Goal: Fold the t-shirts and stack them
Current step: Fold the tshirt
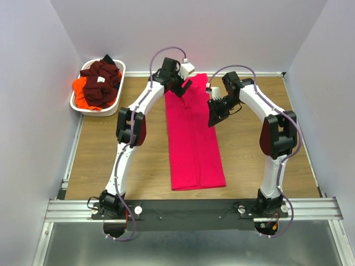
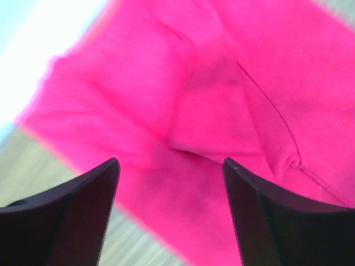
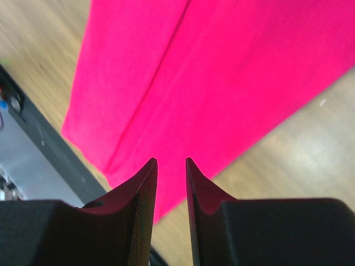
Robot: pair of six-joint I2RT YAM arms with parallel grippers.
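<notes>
One pinkish-red t-shirt (image 1: 194,138) lies at centre of table (image 1: 111,160), folded into long strip. Next fold likely end-to-end: pinch far corners evenly, keep edges aligned. Wide open and empty, left gripper (image 1: 183,88) hangs over far end; right gripper (image 3: 171,160) barely parted, empty, at right edge. Far left, basket (image 1: 77,103) holds maroon tee (image 1: 102,80), orange tee (image 1: 82,88), clear of fold.

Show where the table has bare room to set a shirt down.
Bare wood lies between the basket, the left arm and the table's left edge, and between the pink t-shirt and the right arm. The far middle is crowded: the left tool and right tool hang over the t-shirt.
</notes>
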